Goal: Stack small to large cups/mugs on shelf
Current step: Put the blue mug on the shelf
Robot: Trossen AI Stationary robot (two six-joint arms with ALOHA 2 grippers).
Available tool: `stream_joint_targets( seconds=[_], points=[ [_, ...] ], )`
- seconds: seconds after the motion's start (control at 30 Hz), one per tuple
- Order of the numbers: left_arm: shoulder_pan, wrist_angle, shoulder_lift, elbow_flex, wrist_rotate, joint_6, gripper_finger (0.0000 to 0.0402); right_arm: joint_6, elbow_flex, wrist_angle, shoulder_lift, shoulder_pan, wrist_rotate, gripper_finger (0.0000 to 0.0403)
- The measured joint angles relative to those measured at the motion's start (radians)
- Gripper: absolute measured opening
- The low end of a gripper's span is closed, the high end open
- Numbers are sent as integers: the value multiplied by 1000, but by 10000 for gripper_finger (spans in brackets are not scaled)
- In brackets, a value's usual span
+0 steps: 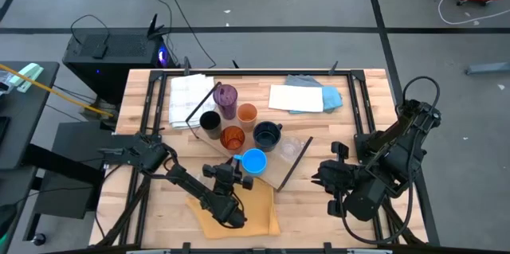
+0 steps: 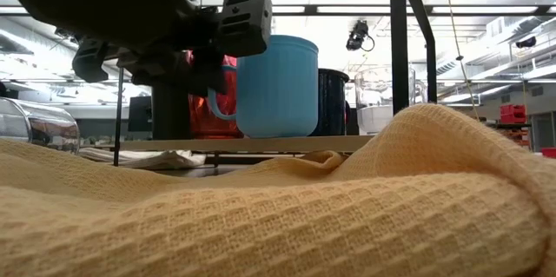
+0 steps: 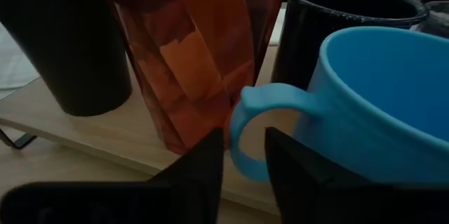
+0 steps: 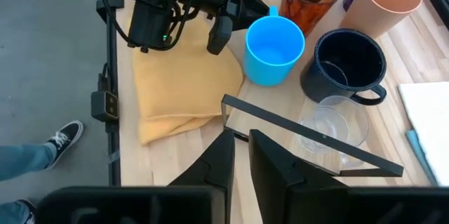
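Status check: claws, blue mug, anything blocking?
Left claw open astride bright blue mug handle. Right claw idle, clear of shelf. Amber ribbed cup close beside.

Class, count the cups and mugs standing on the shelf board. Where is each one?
7, maybe more hidden. Back: purple tumbler, orange cup. Middle: black cup, amber cup, navy mug. Front: blue mug at the left gripper, clear glass.

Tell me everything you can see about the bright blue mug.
The blue mug is opaque, glossy, ceramic-looking, with one loop handle. It stands upright and looks empty at the shelf's near edge, beside the amber cup and navy mug. The left tool's fingers straddle its handle; contact is unclear.
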Motion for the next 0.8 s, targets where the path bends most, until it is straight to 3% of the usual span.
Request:
stream_joint_targets(
  seconds=[0.27,0.8],
  points=[
    [0,-2,0,0,6,-1,162,-3,0,0,0,0,-3,52],
    [-32,-54,-26,2,0,-1,141,-2,0,0,0,0,-4,52]
  ],
)
